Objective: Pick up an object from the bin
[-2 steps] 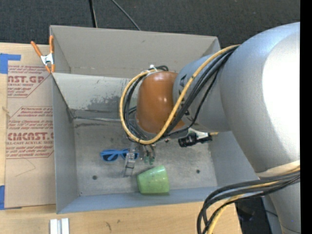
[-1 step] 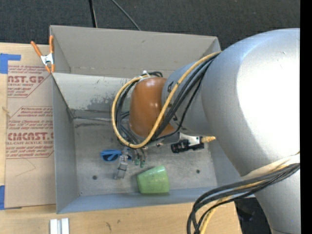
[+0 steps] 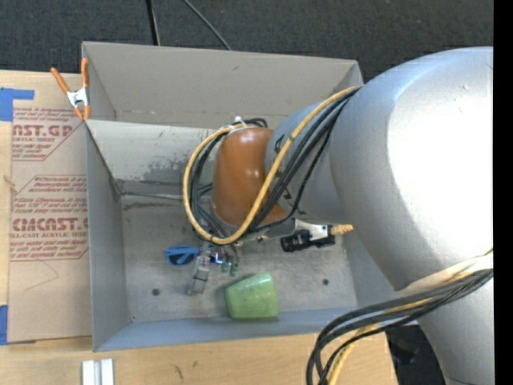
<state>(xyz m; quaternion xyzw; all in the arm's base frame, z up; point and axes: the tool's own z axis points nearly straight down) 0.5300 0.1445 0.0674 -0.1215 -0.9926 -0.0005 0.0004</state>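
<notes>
Where the arm comes in from the right, the end effector [image 3: 210, 265] sits low over the floor of the bin [image 3: 108, 215], centre-front; how wide it stands cannot be told. Small blue piece [image 3: 183, 255] lies just beside it, left. Green block [image 3: 252, 297] is near, close to the front wall. Bare floor runs from these to the left wall.

Pale green block [image 3: 252, 297], blue piece [image 3: 183, 255], grey bin [image 3: 103, 239]

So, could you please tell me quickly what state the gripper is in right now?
Gripper: cannot be told whether open or closed; it is down beside a small blue thing, near a green block.
</notes>
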